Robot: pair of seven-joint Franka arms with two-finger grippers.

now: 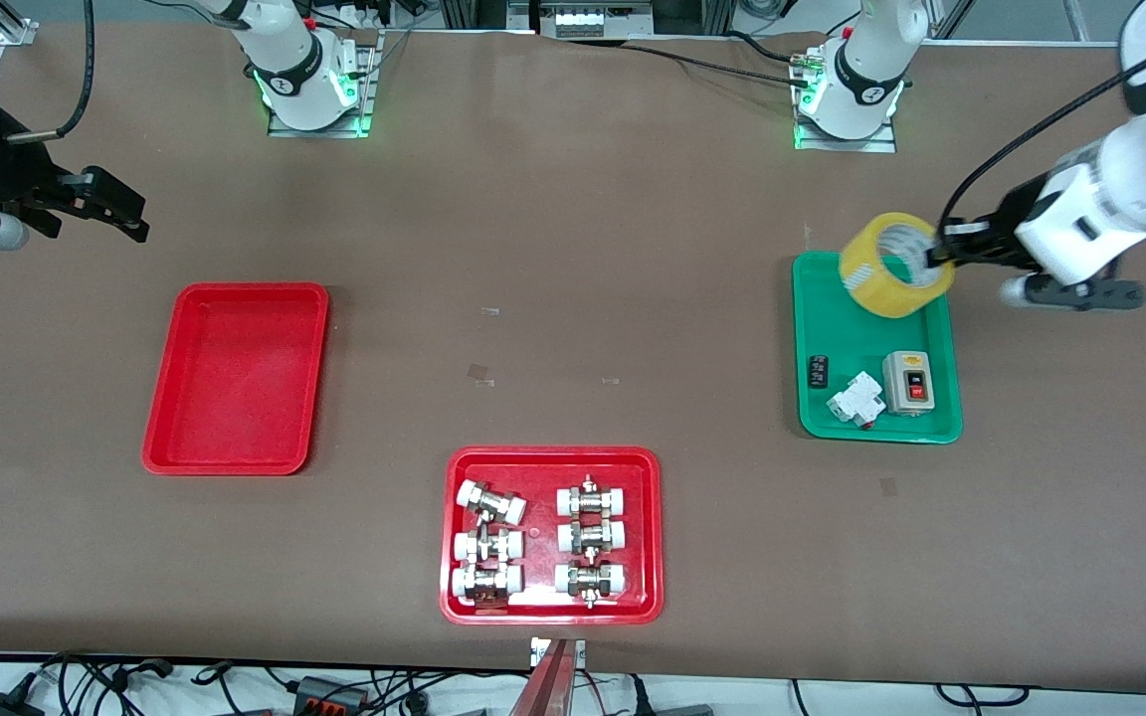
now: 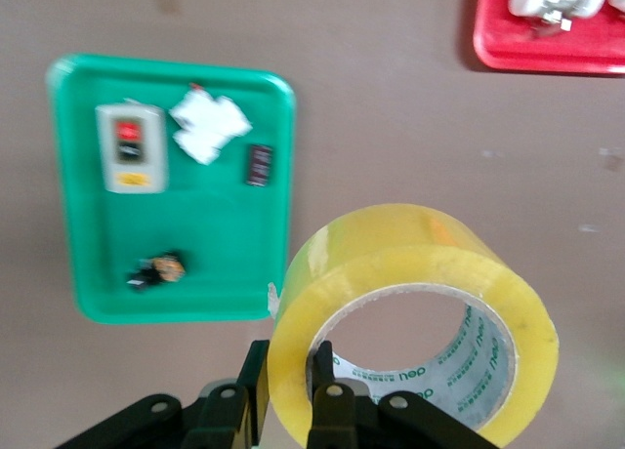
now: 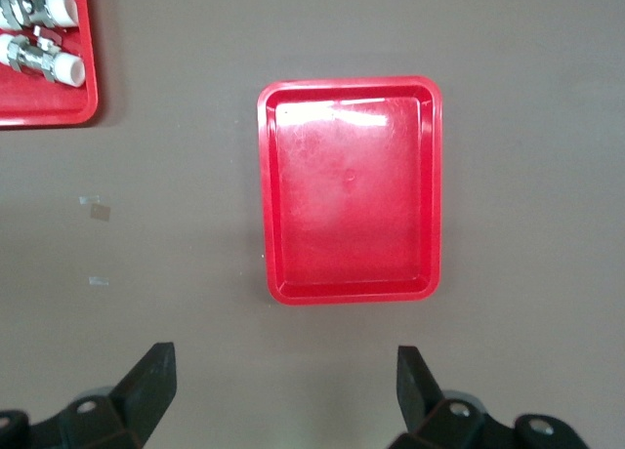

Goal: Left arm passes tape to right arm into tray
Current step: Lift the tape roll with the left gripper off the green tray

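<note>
Over the green tray [image 1: 877, 418], your left tool [image 1: 939, 255] gripped the tape [image 1: 891, 267] aloft. Handover and placing in the red tray [image 1: 235, 378] remained; your right tool [image 1: 95, 209] waited, released.

The tape [image 2: 410, 303] looked glossy, translucent yellow. The red tray [image 3: 350, 190] shone like smooth plastic. The table [image 1: 573, 249] was matt brown.

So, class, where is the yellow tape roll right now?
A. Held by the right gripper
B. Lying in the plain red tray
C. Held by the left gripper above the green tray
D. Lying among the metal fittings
C: the left gripper is shut on the wall of the tape, which hangs over the green tray; the right gripper is open and holds nothing.
</note>
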